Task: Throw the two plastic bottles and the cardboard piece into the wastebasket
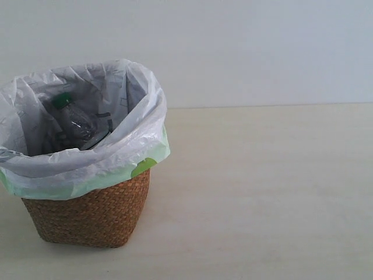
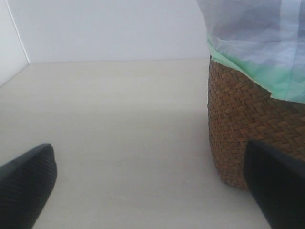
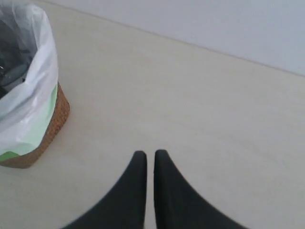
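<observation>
The wicker wastebasket (image 1: pixel 93 216) with its white, green-edged liner stands at the left of the table. Inside it lies a clear bottle with a green cap (image 1: pixel 61 100); dark shapes beside it may be the other bottle, but I cannot make them out. The cardboard piece is hidden or out of view. Neither arm shows in the exterior view. My left gripper (image 2: pixel 150 191) is open well above the table, one finger (image 2: pixel 276 191) close beside the wastebasket (image 2: pixel 238 119). My right gripper (image 3: pixel 150 155) is shut on nothing, above bare table, well away from the wastebasket (image 3: pixel 45 138).
A pale wooden table (image 1: pixel 262 192) stretches to the right of the basket up to a plain white wall. In the left wrist view a wall corner (image 2: pixel 19 43) borders the table on the far side.
</observation>
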Robot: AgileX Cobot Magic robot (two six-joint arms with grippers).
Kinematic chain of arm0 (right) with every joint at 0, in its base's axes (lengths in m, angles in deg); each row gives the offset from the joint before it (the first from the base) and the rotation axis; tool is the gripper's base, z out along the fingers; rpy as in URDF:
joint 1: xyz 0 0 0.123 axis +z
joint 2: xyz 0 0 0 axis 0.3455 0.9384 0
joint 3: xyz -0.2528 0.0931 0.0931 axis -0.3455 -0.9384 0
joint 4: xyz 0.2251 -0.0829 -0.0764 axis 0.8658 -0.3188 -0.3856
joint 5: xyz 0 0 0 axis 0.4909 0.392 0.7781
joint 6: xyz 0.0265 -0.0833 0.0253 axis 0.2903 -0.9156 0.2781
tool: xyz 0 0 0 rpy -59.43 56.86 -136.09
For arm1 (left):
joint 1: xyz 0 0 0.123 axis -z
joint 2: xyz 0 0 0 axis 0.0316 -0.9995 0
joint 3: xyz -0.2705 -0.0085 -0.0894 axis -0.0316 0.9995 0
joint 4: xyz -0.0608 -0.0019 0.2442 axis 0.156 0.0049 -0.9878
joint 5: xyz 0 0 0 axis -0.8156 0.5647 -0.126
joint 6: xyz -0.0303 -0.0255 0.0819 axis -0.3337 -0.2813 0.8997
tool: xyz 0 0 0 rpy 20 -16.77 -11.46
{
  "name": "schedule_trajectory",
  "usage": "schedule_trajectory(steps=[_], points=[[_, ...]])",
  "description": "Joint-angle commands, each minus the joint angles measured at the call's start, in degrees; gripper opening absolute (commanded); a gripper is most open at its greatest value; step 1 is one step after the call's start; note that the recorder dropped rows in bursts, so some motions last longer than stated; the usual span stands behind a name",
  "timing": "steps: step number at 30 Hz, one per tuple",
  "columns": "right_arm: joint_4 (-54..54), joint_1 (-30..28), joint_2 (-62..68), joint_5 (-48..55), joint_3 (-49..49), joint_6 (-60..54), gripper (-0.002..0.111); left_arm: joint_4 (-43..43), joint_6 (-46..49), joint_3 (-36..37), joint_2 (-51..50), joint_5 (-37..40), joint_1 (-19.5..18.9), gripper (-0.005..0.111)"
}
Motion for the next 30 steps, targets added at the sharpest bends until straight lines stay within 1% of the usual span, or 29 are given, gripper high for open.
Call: schedule_trajectory(steps=[1, 2, 10, 14, 25, 28, 30], points=[[-0.56, -0.15, -8.34, 0.29, -0.7, 0.23, 0.0, 0.12, -0.5, -0.21, 0.18, -0.48, -0.14, 0.108], [-0.56, -0.15, -10.15, 0.29, -1.45, 0.23, 0.0, 0.12, -0.5, -0.21, 0.18, -0.48, -0.14, 0.108], [-0.83, -0.15, -30.13, -10.06, -13.06, -0.68, 0.0, 0.12, -0.5, -0.21, 0.18, -0.48, -0.14, 0.108], [-2.35, -0.15, -38.49, -10.65, -17.24, -1.21, 0.0, 0.12, -0.5, -0.21, 0.18, -0.48, -0.14, 0.108], [-2.33, -0.15, -58.27, -10.78, -23.89, -1.88, 0.0, 0.12, -0.5, -0.21, 0.18, -0.48, -0.14, 0.108], [-2.41, -0.15, -67.32, -14.67, -25.6, -1.88, 0.0, 0.12, -0.5, -0.21, 0.18, -0.48, -0.14, 0.108], [-1.22, -0.45, -68.53, -15.91, -25.6, -1.25, 0.0, 0.12, -0.5, -0.21, 0.18, -0.48, -0.14, 0.108]])
